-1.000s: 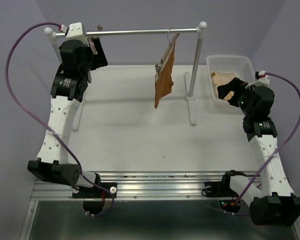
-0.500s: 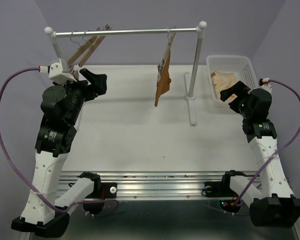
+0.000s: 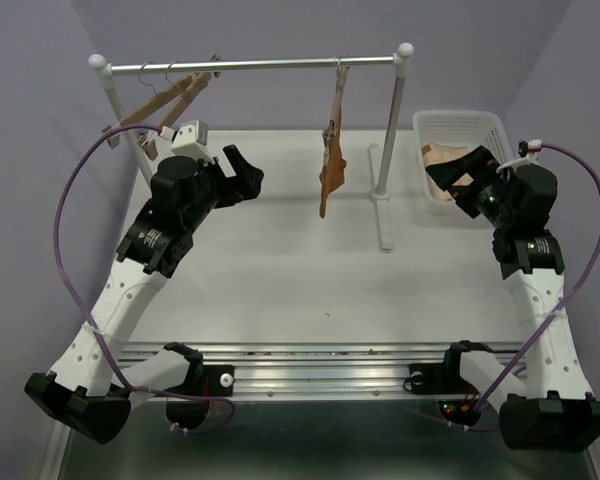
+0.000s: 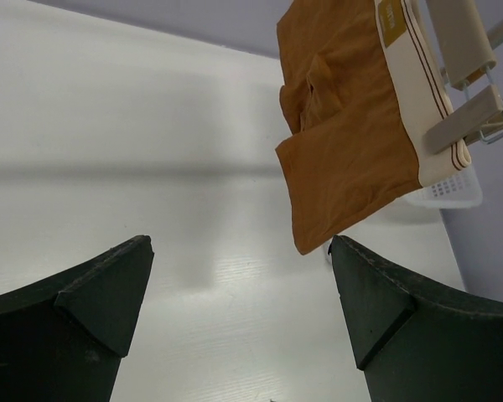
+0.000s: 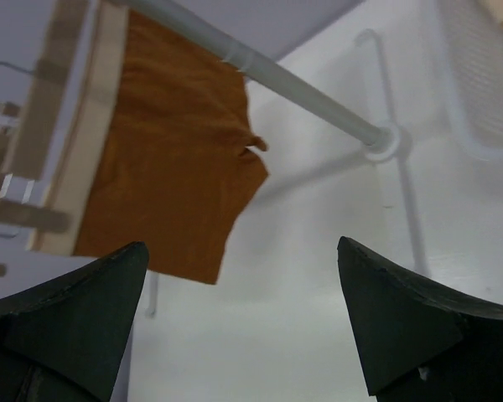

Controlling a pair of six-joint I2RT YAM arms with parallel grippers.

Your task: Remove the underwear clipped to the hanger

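Moved: left gripper has swung off the left end of the rail and down over the table; the right arm has barely shifted.
Left jaws: spread, nothing between them, aimed at the rust-brown underwear.
Right jaws: likewise spread and empty; right gripper hovers just beside the basket.
Pale underwear: crumpled in the basket, free of any clip, so the removal looks done.
Empty hangers: two hang tilted at the rail's left end, parked clear; I cannot tell which one held it.
Rust-brown pair: waistband pinched by a clip, hanging near the rail's right end.
Judgement: both wrists face this garment, probably the next target.
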